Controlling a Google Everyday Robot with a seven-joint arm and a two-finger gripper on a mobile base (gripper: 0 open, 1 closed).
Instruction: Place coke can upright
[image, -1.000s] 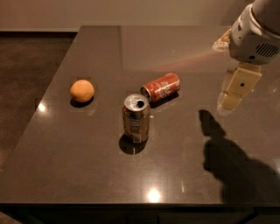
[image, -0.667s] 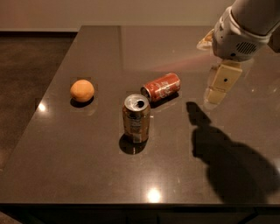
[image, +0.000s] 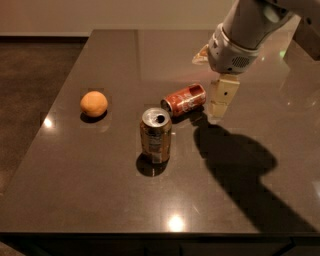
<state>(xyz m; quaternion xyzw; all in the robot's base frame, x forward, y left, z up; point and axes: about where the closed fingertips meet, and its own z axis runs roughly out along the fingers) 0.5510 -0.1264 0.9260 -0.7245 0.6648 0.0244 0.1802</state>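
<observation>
The coke can (image: 184, 99) is red with white script and lies on its side near the middle of the dark table (image: 100, 200). Its silver end faces left and toward the front. My gripper (image: 220, 102) hangs just to the right of the can, close to its far end and well above the tabletop. It holds nothing that I can see. The arm reaches in from the upper right and throws a large shadow across the table to the right of the can.
A brownish-gold can (image: 155, 135) stands upright with its top open, just in front and to the left of the coke can. An orange (image: 94, 104) sits further left. The table's front edge runs along the bottom, and the floor lies beyond its left edge.
My gripper and arm have moved left and down, from the table's right side to just beside the coke can. The cans and the orange have not moved.
</observation>
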